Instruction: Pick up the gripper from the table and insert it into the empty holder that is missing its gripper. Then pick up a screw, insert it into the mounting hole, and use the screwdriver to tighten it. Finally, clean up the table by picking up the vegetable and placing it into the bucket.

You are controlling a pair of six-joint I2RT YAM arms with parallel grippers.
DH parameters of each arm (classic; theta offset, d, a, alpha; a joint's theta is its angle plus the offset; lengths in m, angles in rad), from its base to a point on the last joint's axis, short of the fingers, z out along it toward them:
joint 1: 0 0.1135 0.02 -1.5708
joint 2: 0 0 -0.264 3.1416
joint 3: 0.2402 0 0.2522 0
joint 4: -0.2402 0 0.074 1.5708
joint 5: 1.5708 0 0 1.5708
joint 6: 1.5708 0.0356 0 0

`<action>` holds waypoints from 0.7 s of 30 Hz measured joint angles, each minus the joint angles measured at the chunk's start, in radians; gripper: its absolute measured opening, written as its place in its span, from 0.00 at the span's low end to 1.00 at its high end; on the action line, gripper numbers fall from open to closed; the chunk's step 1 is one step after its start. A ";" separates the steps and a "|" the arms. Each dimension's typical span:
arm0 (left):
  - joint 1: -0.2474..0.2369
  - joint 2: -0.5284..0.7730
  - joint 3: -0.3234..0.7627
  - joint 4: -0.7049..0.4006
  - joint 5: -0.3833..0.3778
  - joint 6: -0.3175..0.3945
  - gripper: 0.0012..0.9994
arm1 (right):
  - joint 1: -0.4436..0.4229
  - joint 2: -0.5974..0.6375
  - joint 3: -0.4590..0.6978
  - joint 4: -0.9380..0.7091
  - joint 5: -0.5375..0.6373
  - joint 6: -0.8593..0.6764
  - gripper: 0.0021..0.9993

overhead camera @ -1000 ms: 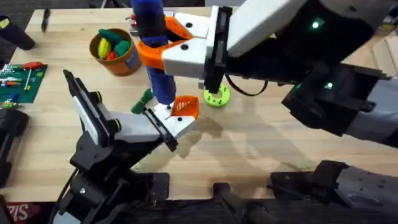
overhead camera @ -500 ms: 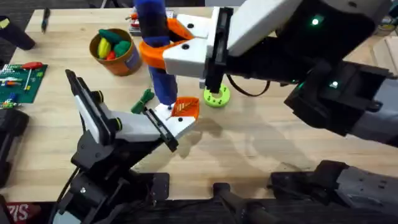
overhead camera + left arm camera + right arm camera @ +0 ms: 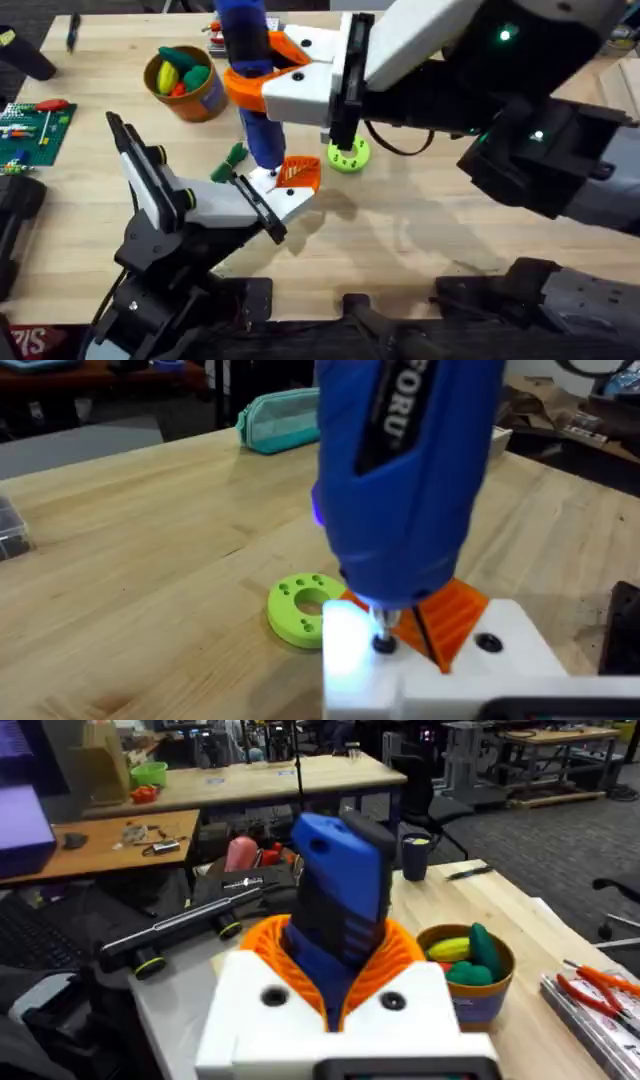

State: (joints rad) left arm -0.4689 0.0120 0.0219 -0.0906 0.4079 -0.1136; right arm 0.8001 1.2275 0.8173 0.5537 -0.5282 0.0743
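Reading "FORU" on the screwdriver (image 3: 405, 470), you see the right gripper (image 3: 345, 975) clamped around it; left fingers unclear.

I read the screwdriver (image 3: 248, 75) as two-tone: bright blue upper body, darker blue lower shaft; the left wrist view shows white lettering on the blue casing. The right gripper (image 3: 262, 78) has a white body with orange ribbed pads. The gripper (image 3: 297, 172) piece is orange with dark slots, and the holder (image 3: 268, 185) beneath it is white. I see the bucket (image 3: 205, 100) with a yellow rim and orange-brown side, carrying yellow, green and orange toys. The vegetable (image 3: 230, 163) is green. The perforated disc (image 3: 348, 156) is lime green. The worktop (image 3: 420, 230) is light wood grain.
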 joint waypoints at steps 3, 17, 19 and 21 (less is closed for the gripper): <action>0.000 0.000 0.000 0.000 -0.001 -0.001 0.01 | 0.000 0.000 0.000 0.000 0.000 0.000 0.05; 0.000 -0.001 0.000 0.002 0.000 0.004 0.01 | 0.000 0.001 -0.005 0.037 -0.016 0.000 0.05; 0.000 -0.001 0.000 0.001 0.000 0.003 0.01 | 0.000 0.000 -0.005 0.032 -0.019 -0.002 0.05; 0.000 -0.001 0.000 0.001 0.004 0.002 0.01 | 0.000 0.000 -0.005 0.033 -0.023 -0.002 0.05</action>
State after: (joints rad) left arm -0.4689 0.0110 0.0219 -0.0895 0.4115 -0.1117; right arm 0.8005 1.2278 0.8120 0.5871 -0.5507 0.0721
